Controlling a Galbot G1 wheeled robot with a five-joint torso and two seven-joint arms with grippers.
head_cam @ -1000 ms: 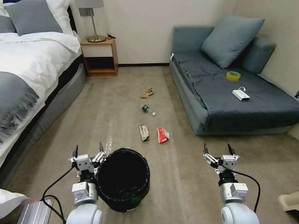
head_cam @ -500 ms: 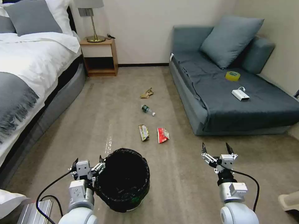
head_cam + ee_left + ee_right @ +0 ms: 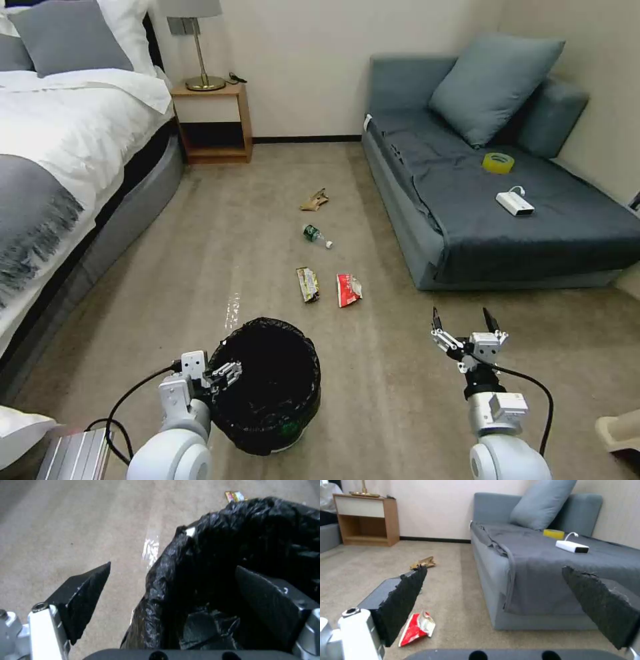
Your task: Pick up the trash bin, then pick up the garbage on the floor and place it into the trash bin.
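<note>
- Since a second ago, the left gripper point(image 3: 223, 373) is turning inward and dropping onto the near-left rim of the small round trash bin lined with crinkly black plastic point(image 3: 267, 383); the bin itself is staying put on the beige carpet point(image 3: 200, 267).
- Its fingers are standing spread, one outside the bin wall over the carpet and one inside over the bag, so the rim is lying between them, seemingly so that closing would clamp the wall for lifting.
- Over bare carpet at the near right, the right gripper point(image 3: 467, 323) is hovering with its fingers spread wide, nothing between them, probably kept free for the litter.
- Four pieces of garbage are lying on the floor beyond the bin: one red-and-white snack wrapper point(image 3: 349, 289), one gold-green snack wrapper point(image 3: 307, 284) just left of it, one small clear bottle with a green label point(image 3: 316, 235) farther off, and one crumpled brown paper point(image 3: 315, 199) farthest.
- None is in the bin yet.
</note>
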